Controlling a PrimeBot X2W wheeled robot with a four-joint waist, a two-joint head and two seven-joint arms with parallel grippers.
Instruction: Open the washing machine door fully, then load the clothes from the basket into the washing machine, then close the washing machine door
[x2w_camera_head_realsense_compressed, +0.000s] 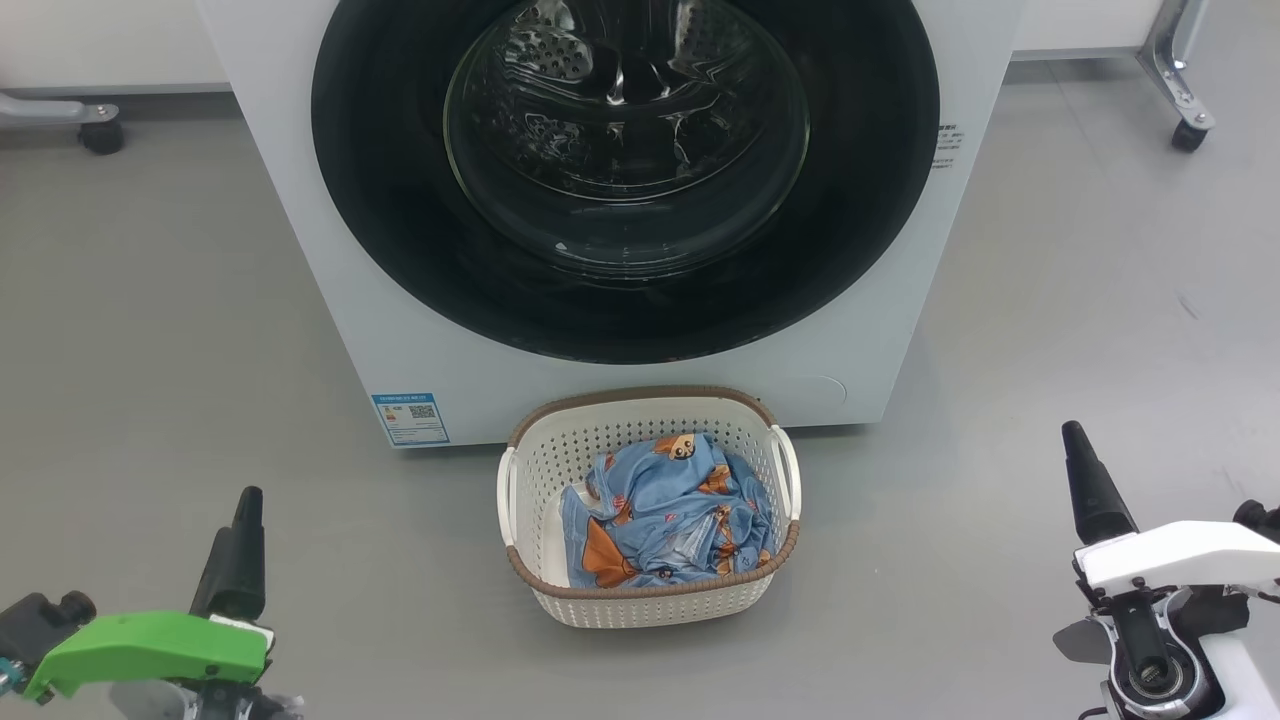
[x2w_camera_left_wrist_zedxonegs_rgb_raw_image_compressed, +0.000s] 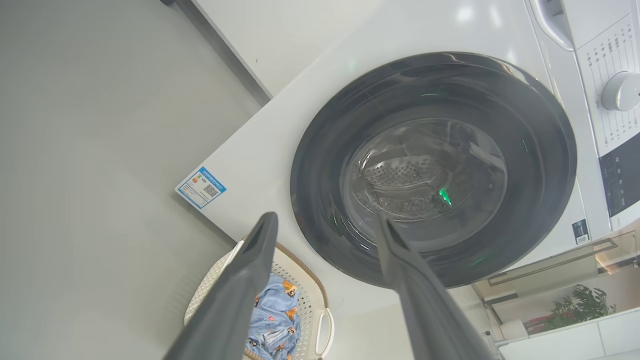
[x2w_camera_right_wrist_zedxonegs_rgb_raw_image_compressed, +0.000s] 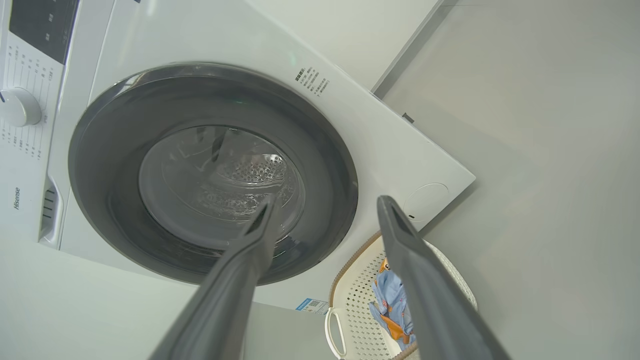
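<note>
The washing machine (x2w_camera_head_realsense_compressed: 300, 220) stands straight ahead, white, with its door (x2w_camera_head_realsense_compressed: 400, 200) shut against the front; the black rim and glass bowl show the steel drum behind. On the floor just in front sits the basket (x2w_camera_head_realsense_compressed: 640, 397), holding the light blue clothes (x2w_camera_head_realsense_compressed: 665, 515) printed with orange figures. My left gripper (x2w_camera_head_realsense_compressed: 248, 495) hovers low at the left, open and empty, its fingers spread in the left wrist view (x2w_camera_left_wrist_zedxonegs_rgb_raw_image_compressed: 326, 217). My right gripper (x2w_camera_head_realsense_compressed: 1075, 430) hovers low at the right, also open and empty (x2w_camera_right_wrist_zedxonegs_rgb_raw_image_compressed: 328, 199). Both are well short of the door and basket.
A blue label sticker (x2w_camera_head_realsense_compressed: 410, 418) marks the washer's lower left corner. Caster wheels of frames stand at the back left (x2w_camera_head_realsense_compressed: 100, 135) and back right (x2w_camera_head_realsense_compressed: 1188, 135). The control dial (x2w_camera_left_wrist_zedxonegs_rgb_raw_image_compressed: 620, 91) sits above the door. Grey floor spreads on both sides of the basket.
</note>
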